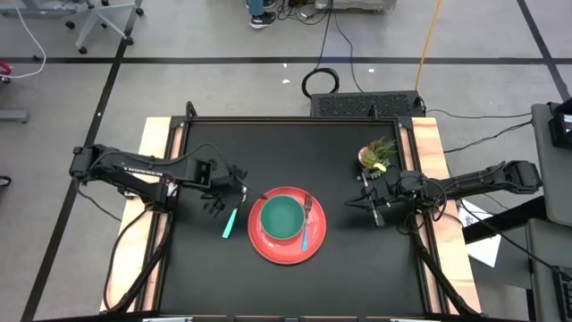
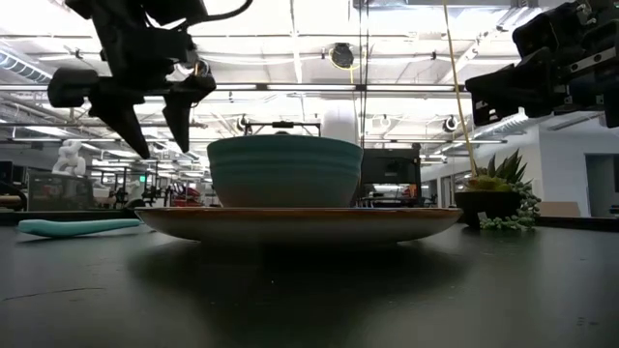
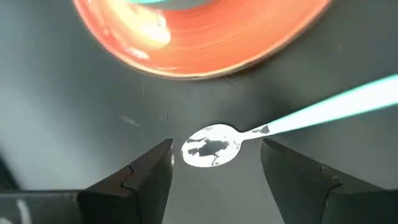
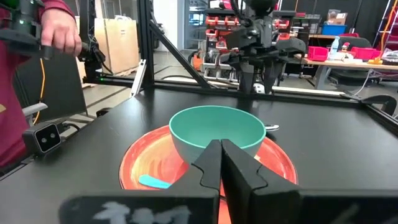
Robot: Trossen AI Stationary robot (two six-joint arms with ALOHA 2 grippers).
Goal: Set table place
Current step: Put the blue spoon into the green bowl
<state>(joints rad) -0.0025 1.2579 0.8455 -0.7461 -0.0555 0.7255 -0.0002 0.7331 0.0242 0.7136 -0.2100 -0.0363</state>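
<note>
A red plate [image 1: 268, 246] lies on the black table [image 1: 206, 277] with a teal bowl [image 1: 283, 217] standing on it. A blue-handled fork [image 1: 306, 231] lies on the plate beside the bowl. The mint-handled spoon [image 1: 230, 222] lies flat on the table left of the plate. My left gripper [image 1: 228, 199] hangs open above the spoon's metal bowl [image 3: 211, 147], one finger on either side, clear of it. In the low view its fingertips [image 2: 143, 150] stand well above the table. My right gripper [image 1: 351, 206] is shut and empty, level, right of the plate.
A small potted plant [image 1: 377, 154] stands at the table's far right, behind my right arm. Wooden strips [image 1: 152, 143] run along the table's left and right sides. A person's hand [image 4: 59, 31] shows beyond the table in the right wrist view.
</note>
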